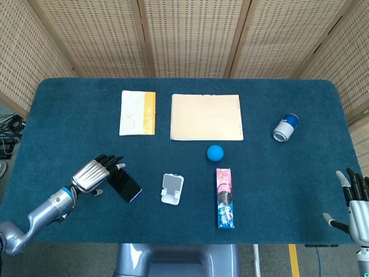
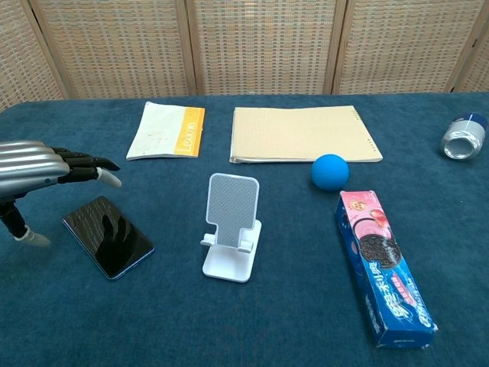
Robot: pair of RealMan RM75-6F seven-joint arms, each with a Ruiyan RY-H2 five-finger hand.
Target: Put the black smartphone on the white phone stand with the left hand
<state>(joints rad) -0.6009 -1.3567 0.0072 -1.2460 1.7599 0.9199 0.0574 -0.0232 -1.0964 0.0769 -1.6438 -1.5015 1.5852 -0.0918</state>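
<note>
The black smartphone point(image 1: 125, 184) point(image 2: 108, 236) lies flat on the blue table, left of the white phone stand point(image 1: 172, 188) point(image 2: 231, 226), which stands upright and empty. My left hand point(image 1: 94, 173) point(image 2: 46, 174) hovers just above the phone's left end, fingers stretched out and apart, holding nothing. In the head view its fingertips overlap the phone's far-left end; the chest view shows a gap between hand and phone. My right hand point(image 1: 356, 202) stays open at the table's right front edge, far from both.
A white and orange booklet point(image 1: 138, 112) and a tan notebook point(image 1: 206, 117) lie at the back. A blue ball point(image 1: 215, 152) and a cookie box point(image 1: 224, 197) sit right of the stand. A can point(image 1: 285, 127) lies on its side far right.
</note>
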